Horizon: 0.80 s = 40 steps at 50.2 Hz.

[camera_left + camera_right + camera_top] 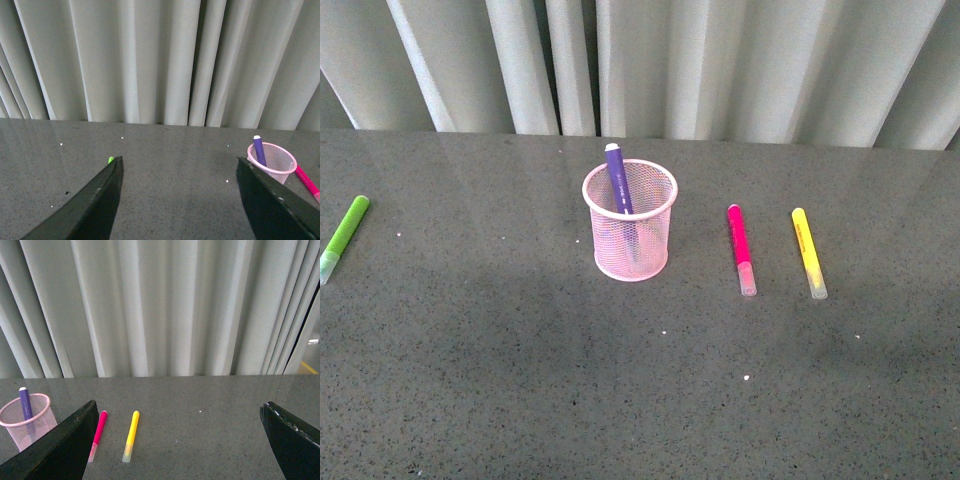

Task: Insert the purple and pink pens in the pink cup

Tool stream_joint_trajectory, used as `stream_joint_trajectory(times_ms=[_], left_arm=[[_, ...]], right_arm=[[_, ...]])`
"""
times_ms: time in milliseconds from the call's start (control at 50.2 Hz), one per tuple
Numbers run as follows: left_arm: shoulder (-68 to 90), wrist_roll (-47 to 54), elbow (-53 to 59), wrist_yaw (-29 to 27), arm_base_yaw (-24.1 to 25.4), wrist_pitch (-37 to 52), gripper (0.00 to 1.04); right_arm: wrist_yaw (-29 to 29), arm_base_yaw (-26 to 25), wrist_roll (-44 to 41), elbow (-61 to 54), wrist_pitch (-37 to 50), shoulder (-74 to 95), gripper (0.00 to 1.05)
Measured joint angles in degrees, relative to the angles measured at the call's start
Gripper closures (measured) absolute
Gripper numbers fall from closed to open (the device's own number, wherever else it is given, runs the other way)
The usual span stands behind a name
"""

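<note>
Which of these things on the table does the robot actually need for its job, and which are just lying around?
Needed: pink cup; purple pen, already standing in the cup; pink pen, lying beside the cup.
Just lying about: green marker; yellow marker.

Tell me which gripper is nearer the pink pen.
Right. The pink pen lies just beside the right gripper; from the left gripper it sits beyond the pink cup, farther off.
</note>
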State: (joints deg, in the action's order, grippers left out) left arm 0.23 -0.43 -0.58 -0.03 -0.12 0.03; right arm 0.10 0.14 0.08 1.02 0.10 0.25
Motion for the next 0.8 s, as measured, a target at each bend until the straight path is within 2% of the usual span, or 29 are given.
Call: stream_joint_trajectory(times_ms=[139,199,677,737,797], left_arm=[[0.0,0.0,0.0,0.0,0.0,0.0,0.11],[0.0,0.07,0.0,0.0,0.0,0.0,0.05],[0.0,0.11,0.0,0.0,0.0,0.0,0.07],[0.0,0.11,0.0,0.0,0.0,0.0,0.07],[0.0,0.13,0.0,-0.02,0.0,0.0,0.07]], right_arm=[[0.0,0.0,0.0,0.0,0.0,0.0,0.07],[0.02,0.0,0.0,0.0,0.0,0.0,0.07],[0.0,0.0,0.0,0.0,0.0,0.0,0.07],[2.8,0.42,1.7,0.83,-2.73,1.18,0.07],[6.05,-0.72,7.28,3.43,-7.21,7.52,0.07]])
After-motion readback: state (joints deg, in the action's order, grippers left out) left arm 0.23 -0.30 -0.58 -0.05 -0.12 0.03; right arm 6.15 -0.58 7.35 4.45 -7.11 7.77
